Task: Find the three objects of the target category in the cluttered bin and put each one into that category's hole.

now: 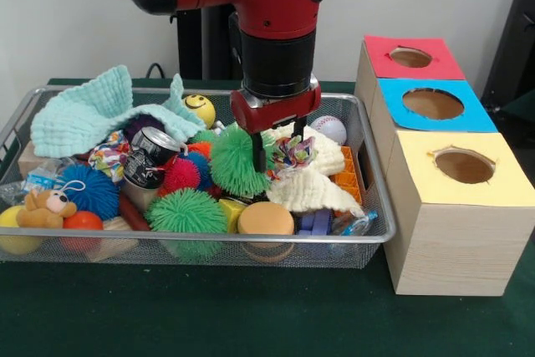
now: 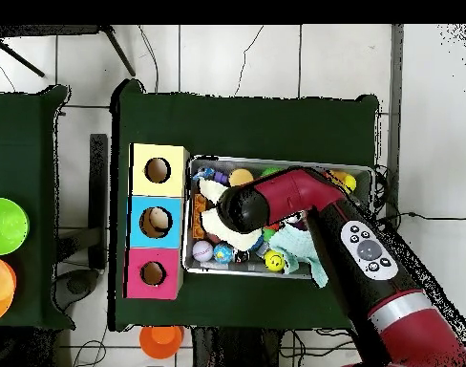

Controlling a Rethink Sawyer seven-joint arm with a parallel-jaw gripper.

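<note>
The silver wire-mesh bin point(image 1: 167, 241) sits full of toys on the green table; it also shows in the overhead view point(image 2: 275, 160). My gripper point(image 1: 280, 150) is down in the bin's middle, open, with its fingers on either side of a small bundle of white fabric with coloured patches point(image 1: 290, 151) that lies on a pale cloth point(image 1: 311, 191). A second patterned bundle point(image 1: 109, 158) lies at the left beside a can point(image 1: 151, 155). A third is hidden. The yellow-surround hole point(image 1: 464, 165) point(image 2: 158, 170) tops the nearest wood-grain box. In the overhead view the arm point(image 2: 275, 199) hides the gripper.
Green spiky balls point(image 1: 188, 211) point(image 1: 234, 161), a blue spiky ball point(image 1: 92, 191), a mint cloth point(image 1: 84, 114), a smiley ball point(image 1: 199, 109), a baseball point(image 1: 330, 129) and a teddy point(image 1: 46, 206) crowd the bin. The blue-surround hole point(image 1: 432, 104) and red-surround hole point(image 1: 410, 57) lie behind the yellow one.
</note>
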